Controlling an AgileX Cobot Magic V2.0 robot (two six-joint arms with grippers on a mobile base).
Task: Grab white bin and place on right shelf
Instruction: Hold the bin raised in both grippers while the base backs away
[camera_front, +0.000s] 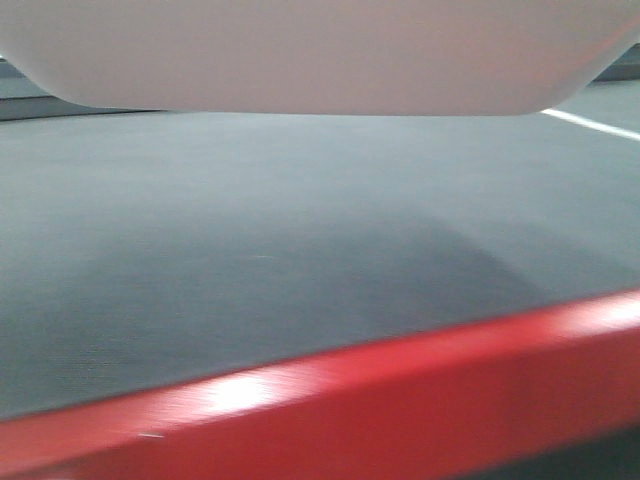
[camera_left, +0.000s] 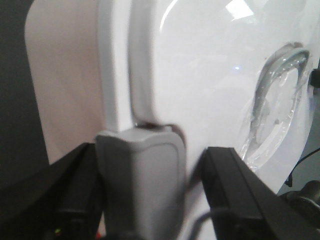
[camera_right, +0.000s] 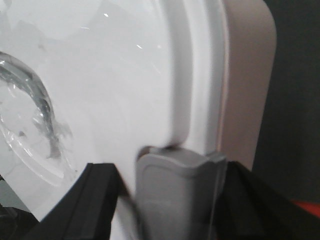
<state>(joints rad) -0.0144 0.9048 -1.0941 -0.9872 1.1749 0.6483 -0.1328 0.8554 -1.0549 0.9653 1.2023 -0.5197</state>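
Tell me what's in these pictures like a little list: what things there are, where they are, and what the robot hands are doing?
white bin: fills the top of the front view, seemingly raised above the table
table: grey top, red front edge
left gripper: black fingers either side of a grey latch on the bin
right gripper: likewise, around the other grey latch
grip: how tight, cannot tell
right shelf: not in view
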